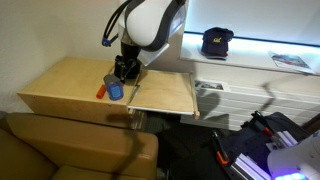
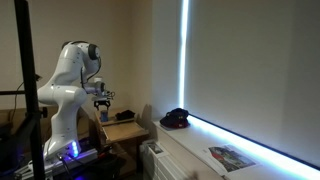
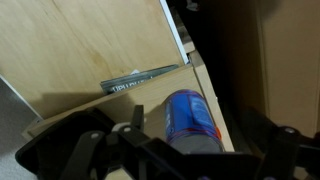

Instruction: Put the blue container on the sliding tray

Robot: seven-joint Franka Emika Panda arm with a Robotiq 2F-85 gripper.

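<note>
The blue container (image 1: 115,90) stands upright on the main wooden desk top (image 1: 65,85), close to the seam with the sliding tray (image 1: 165,93). In the wrist view the blue container (image 3: 190,120) shows its greyish top and sits between my spread fingers. My gripper (image 1: 124,70) hangs right above it, open, with no finger touching it that I can see. In an exterior view the gripper (image 2: 103,100) is over the container (image 2: 102,113), which is small and partly hidden.
A thin red tool (image 1: 102,92) lies just beside the container on the desk top. A thin dark printed strip (image 3: 140,80) lies on the wood. A black cap (image 1: 216,41) sits on the window ledge. A brown sofa (image 1: 70,145) stands before the desk.
</note>
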